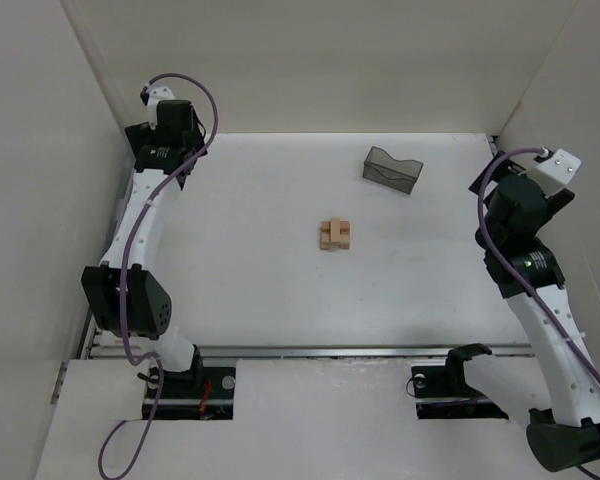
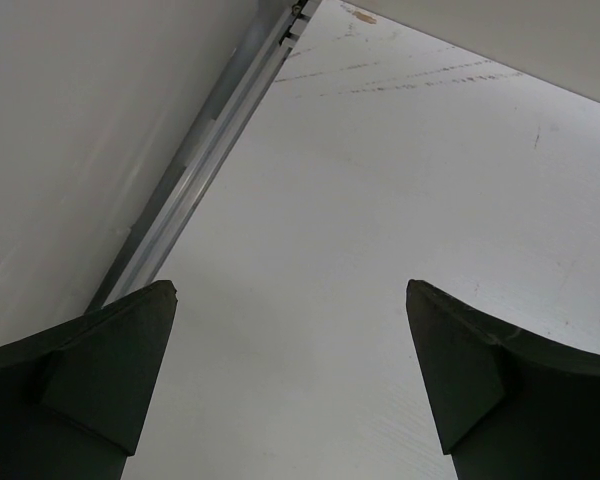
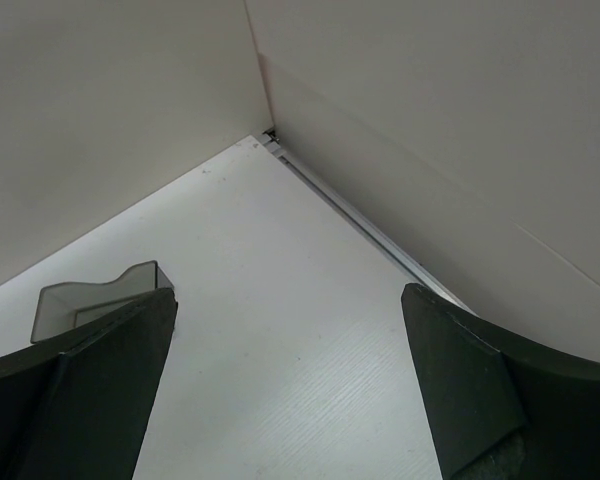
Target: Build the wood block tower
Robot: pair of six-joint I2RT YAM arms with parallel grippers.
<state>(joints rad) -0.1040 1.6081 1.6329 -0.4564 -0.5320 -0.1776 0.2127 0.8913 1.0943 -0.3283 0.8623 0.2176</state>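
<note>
White counter [image 1: 260, 300] enclosed by pale walls, with both arm bases at its near edge. Small square tower [image 1: 334, 234] of light tan rectangular wood blocks [image 1: 327, 237], laid crosswise in layers, stands upright about mid-counter, touched by neither arm. Dark right fingers [image 3: 500, 390], on the arm to the right of the tower and well apart from it, are spread wide with nothing between them and face the far right corner. Dark translucent grey plastic bin [image 1: 393, 170] sits beyond the tower and to its right, apart from it; its rim also shows behind one finger in the right wrist view. Dark left fingers [image 2: 100, 370], beyond the tower and well to its left beside the side wall, are likewise spread wide and hold nothing, above bare counter.
</note>
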